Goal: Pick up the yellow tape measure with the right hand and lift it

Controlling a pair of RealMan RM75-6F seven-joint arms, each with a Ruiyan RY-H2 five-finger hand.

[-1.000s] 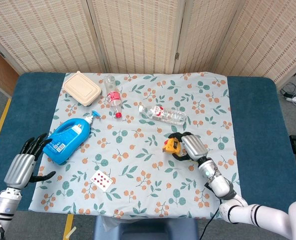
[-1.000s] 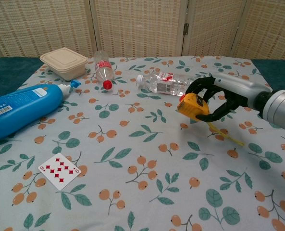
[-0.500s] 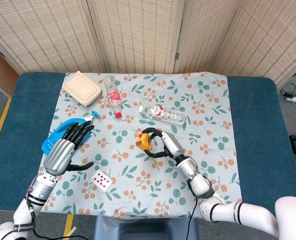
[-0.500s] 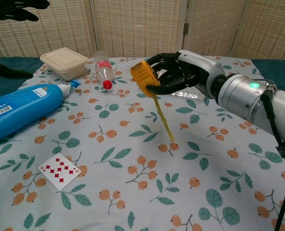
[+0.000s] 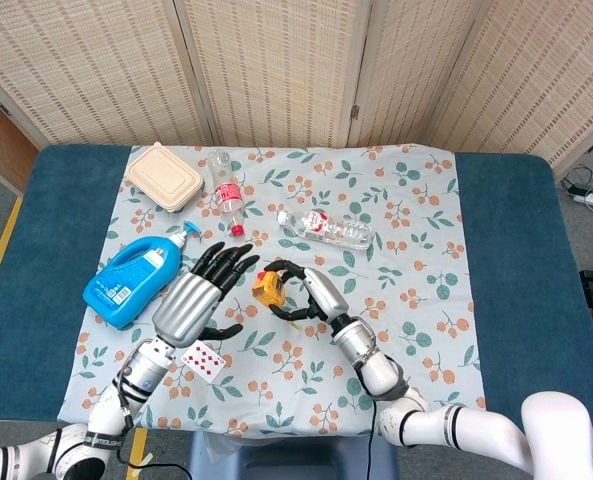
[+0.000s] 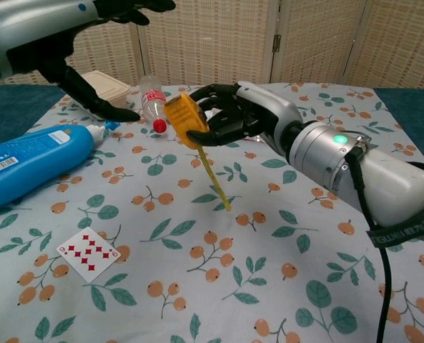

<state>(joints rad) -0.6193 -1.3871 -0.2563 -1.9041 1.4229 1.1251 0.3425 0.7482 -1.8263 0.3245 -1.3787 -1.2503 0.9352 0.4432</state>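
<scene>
My right hand grips the tape measure; left hand spread, empty. Labels unreadable.

Head view: high, looking steeply down on the whole tabletop, screens at the far edge. Chest view: low, close, facing across the floral cloth toward the screens (mostly cloth). Shared: cloth and both arms.

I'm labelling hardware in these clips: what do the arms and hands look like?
Each robot hand, left and right, has a silver metallic back and black fingers. The forearms are silver and white; the right one carries a lit green light, a black cable and a printed black band.
</scene>
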